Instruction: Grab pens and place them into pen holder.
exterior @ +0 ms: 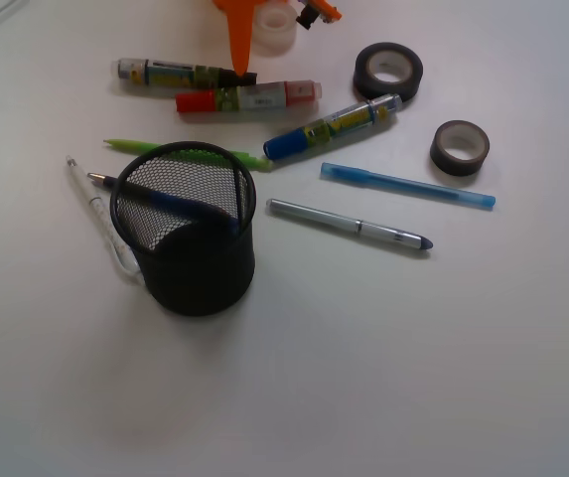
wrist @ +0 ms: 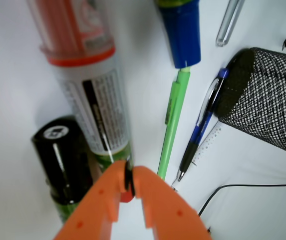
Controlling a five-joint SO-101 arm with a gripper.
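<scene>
The black mesh pen holder stood nearest on the white surface, empty. The white pen and dark blue pen lay just beside it, the lime green pen behind; the silver-grey pen and light blue pen lay rightward. Farthest, the orange pincer hung closed, holding nothing, over the markers.

hand | orange plastic | 2 tapered fingers | small holes | thin black cable
</scene>
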